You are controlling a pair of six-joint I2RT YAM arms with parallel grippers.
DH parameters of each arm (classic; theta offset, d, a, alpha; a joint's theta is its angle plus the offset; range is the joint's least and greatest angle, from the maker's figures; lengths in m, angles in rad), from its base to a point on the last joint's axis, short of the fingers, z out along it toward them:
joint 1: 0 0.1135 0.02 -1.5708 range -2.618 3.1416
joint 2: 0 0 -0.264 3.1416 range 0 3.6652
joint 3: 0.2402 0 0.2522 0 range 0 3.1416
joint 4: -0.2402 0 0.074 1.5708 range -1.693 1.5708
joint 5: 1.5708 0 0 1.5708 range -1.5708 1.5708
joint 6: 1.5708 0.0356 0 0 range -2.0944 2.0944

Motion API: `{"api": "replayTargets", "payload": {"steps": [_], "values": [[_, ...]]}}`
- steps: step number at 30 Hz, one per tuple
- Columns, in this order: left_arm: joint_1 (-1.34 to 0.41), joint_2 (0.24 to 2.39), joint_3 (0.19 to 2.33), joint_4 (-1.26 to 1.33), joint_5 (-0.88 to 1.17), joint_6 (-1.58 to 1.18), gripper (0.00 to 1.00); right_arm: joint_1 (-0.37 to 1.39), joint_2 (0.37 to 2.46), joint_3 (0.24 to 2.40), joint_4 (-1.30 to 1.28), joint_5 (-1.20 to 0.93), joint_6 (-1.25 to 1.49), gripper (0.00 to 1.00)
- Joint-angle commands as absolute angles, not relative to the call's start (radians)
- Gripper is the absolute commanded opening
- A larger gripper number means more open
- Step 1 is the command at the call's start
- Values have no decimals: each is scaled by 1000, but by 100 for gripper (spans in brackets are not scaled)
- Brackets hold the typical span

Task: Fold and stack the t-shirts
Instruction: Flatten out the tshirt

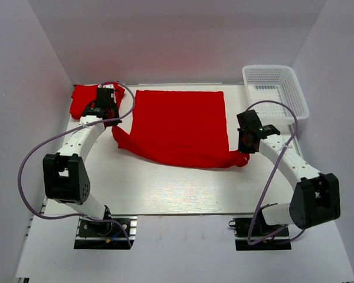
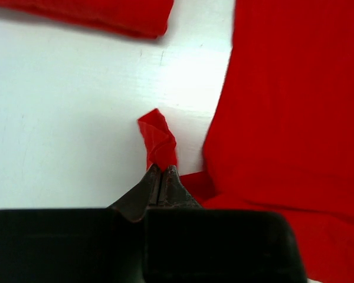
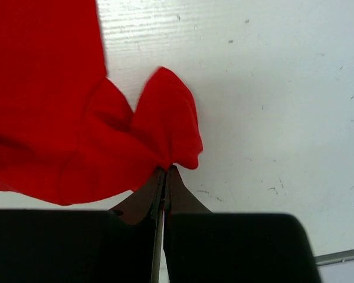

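T-shirt (image 1: 178, 127) between left end effector (image 2: 162, 171) and right end effector (image 3: 165, 171), each tight on a corner.

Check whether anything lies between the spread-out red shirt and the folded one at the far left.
Nothing visible does: only bare table separates the spread shirt from the folded shirt. The left pincer, shut on the spread shirt's left side, hangs over that gap.

spread t-shirt (image 1: 178, 124) between the two grippers: plain bright red, no print. second t-shirt (image 1: 82, 99) beyond left gripper (image 2: 162, 171): same red. left gripper and right gripper (image 3: 165, 171): black. arms (image 1: 82, 138): white, black joints. cables (image 1: 29, 159): lilac. table (image 1: 165, 188): white, faint dark specks. basket (image 1: 275, 88) beyond right gripper: white mesh.
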State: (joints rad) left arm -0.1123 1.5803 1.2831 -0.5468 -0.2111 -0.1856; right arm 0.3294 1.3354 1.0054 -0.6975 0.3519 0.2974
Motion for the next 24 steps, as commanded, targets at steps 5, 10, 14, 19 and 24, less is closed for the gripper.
{"api": "replayTargets", "payload": {"steps": [5,10,14,19,24], "values": [[-91,1488,1239,-647,-345,-277,0,336,1241,938,-794,204,365,0],[-81,1465,1226,-722,-406,-446,0,371,1132,830,-839,11,386,0],[-72,1385,1128,-772,-364,-602,0,403,1086,755,-870,-35,422,0],[-72,1260,910,-784,-319,-715,0,428,1077,670,-893,57,523,0],[-72,1246,798,-795,-315,-775,27,433,1103,637,-859,75,587,0]]}}
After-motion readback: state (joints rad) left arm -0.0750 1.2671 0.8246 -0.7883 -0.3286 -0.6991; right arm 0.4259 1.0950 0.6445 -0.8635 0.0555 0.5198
